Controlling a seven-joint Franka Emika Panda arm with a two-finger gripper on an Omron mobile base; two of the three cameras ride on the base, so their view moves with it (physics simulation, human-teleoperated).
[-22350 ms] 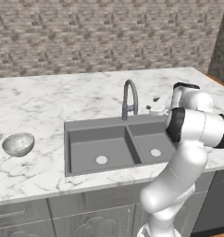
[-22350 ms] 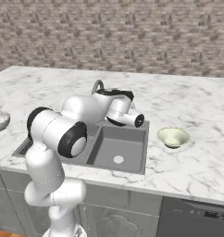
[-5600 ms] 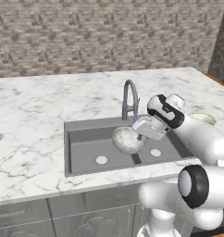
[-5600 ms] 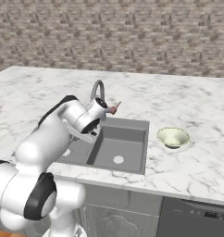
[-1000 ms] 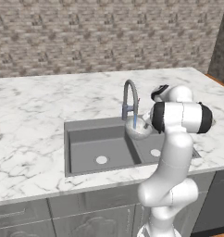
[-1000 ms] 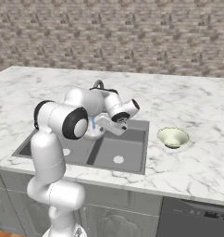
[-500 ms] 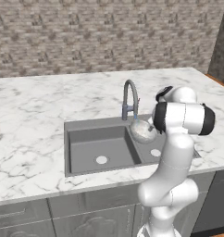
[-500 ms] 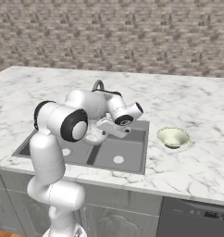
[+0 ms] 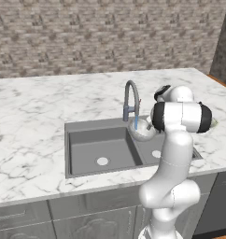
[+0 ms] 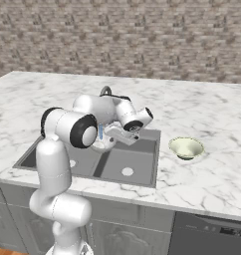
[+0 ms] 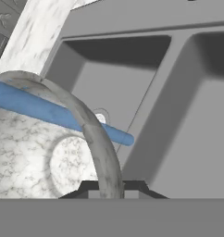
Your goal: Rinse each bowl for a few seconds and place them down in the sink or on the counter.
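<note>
The jaws are clamped on the rim of the mottled grey bowl (image 11: 44, 152), held under the faucet (image 9: 131, 99) stream over the sink (image 9: 87, 151); the cream bowl (image 10: 186, 147) sits on the bench beyond.

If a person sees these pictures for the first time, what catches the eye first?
First, the white arm holding the mottled grey bowl under the gooseneck faucet, where a blue stream of water falls into it above the dark double sink. Next, the cream-green bowl sitting alone on the marble counter, right of the sink.
</note>
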